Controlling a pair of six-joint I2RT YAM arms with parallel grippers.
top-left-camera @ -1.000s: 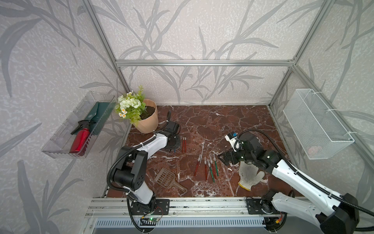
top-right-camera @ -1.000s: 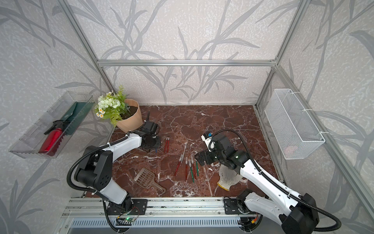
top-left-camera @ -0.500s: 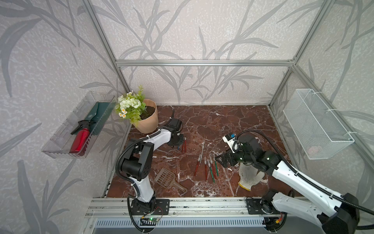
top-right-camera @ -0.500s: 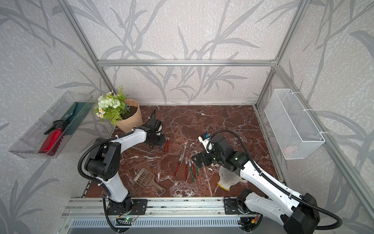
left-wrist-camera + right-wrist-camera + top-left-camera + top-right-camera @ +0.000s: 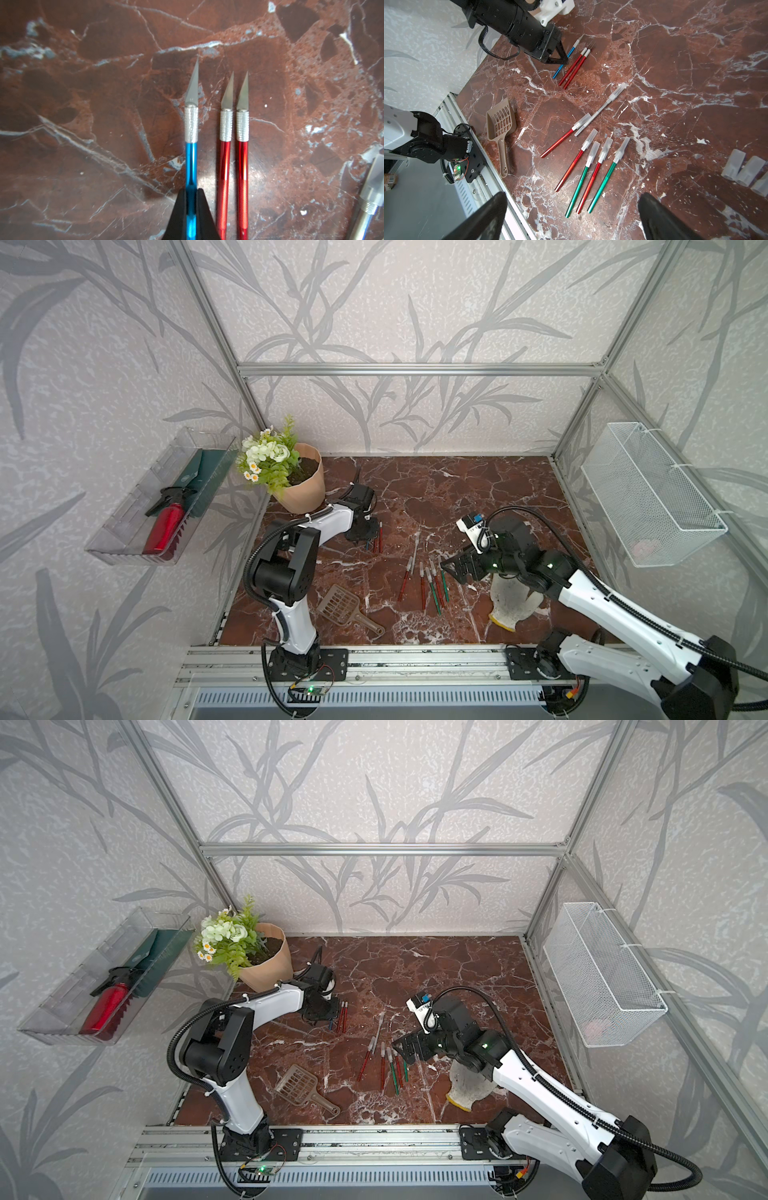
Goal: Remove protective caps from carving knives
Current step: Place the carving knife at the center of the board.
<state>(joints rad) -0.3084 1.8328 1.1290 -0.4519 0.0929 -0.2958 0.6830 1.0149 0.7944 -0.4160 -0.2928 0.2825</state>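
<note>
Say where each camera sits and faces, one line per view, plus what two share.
Top views: high in front, looking down at the table; both arms show.
Left wrist: close above the table; left gripper shut on blue knife.
Right wrist: higher, angled down at capped knives; open right gripper shows.
Shared: both wrists see the blue knife.

one loose cap [image 5: 760, 185] cut off at edge, silver knife [image 5: 372, 187] partly cropped
</note>
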